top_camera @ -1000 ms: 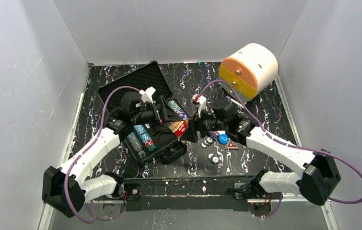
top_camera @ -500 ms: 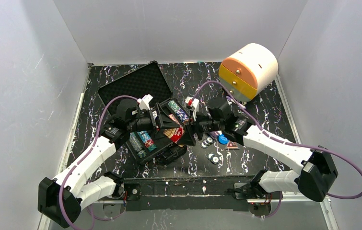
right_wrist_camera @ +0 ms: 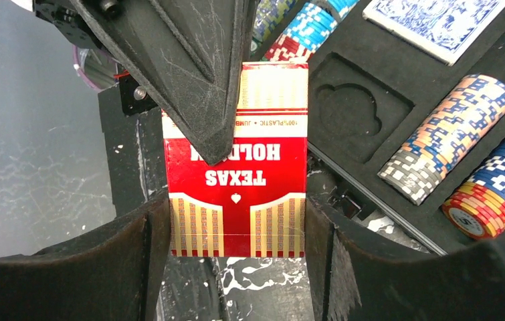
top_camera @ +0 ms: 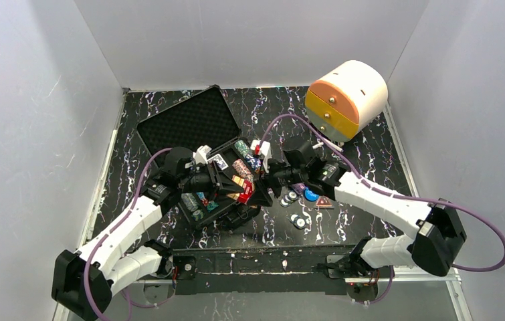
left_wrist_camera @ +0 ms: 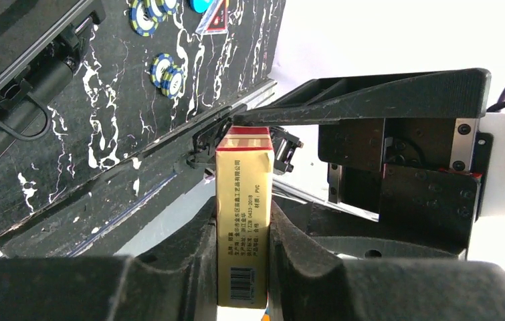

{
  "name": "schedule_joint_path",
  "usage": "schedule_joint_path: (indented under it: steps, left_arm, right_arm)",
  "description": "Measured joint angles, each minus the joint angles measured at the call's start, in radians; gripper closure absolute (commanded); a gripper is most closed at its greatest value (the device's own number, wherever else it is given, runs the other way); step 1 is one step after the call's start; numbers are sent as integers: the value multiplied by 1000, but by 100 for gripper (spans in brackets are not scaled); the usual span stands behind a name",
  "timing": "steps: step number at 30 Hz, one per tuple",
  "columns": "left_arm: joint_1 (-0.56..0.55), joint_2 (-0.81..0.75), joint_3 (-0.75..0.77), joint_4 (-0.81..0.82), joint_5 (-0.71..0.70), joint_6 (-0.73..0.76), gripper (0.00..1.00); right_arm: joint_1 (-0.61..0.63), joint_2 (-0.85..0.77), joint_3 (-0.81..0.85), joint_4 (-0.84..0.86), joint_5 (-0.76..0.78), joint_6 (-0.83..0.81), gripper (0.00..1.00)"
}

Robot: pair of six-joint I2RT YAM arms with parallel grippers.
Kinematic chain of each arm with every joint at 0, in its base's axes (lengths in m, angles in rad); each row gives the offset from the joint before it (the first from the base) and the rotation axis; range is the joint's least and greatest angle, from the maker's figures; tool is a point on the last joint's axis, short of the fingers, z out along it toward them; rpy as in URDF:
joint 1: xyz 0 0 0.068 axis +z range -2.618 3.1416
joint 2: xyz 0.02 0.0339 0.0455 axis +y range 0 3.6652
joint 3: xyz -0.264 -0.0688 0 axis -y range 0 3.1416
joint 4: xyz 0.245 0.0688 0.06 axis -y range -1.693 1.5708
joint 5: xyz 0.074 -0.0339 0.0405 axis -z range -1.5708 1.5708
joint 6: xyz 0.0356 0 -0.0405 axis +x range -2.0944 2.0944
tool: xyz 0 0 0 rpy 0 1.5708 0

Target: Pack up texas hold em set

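Both arms meet over the open black hard case [top_camera: 189,124], and between them hangs the card deck [top_camera: 244,192] - a red box lettered TEXAS HOLD'EM in the right wrist view [right_wrist_camera: 236,180]. It is lifted clear of the foam, just above the right-hand edge of the tray.

The right jaws stand fairly wide and grip the box across its broad face, one finger [right_wrist_camera: 149,267] pressed to each long edge. The left jaws are drawn in narrow and pinch the same box through its thin dimension, so their own camera sees it edge-on [left_wrist_camera: 243,221] (yellow side, barcode at the bottom), with the pads [left_wrist_camera: 189,267] flat against both faces. One left finger lies across the red front of the box in the right wrist view.

Below, the tray holds poker chip rows [right_wrist_camera: 447,137] lying on their sides in the foam channels, and a blue-backed pack [right_wrist_camera: 437,17] sits in its slot. The lid lies back towards the far left corner.

On the black marbled worktop [top_camera: 370,154] right of the case lie loose chips [top_camera: 296,219] and a blue round button [top_camera: 311,194] - near the case, not in it. The cream-and-orange drawer box [top_camera: 346,97] stands well apart at the far right.
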Motion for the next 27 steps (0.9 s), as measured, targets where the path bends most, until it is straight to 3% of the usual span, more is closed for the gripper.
schedule_joint_path:
  steps: [2, 5, 9, 16, 21, 27]
  left_arm:
    - [0, -7, 3, -14, -4, 2, 90]
    - [0, -23, 34, -88, -68, 27, 93]
    - [-1, -63, 87, -193, -222, 59, 94]
    - [0, -233, 90, -286, -521, 25, 88]
    - [0, -250, 77, -285, -612, 7, 84]
    - [0, -155, 73, -288, -647, -4, 80]
  right_arm:
    - [5, 26, 41, -53, -1, -2, 11]
    - [6, 55, 104, -64, 11, 13, 2]
    - [5, -19, 46, 41, 71, 67, 1]
    - [-2, -188, -78, 129, 363, 304, 2]
    - [-20, -211, -90, 92, 551, 540, 2]
    - [-36, -234, -114, 4, 663, 764, 2]
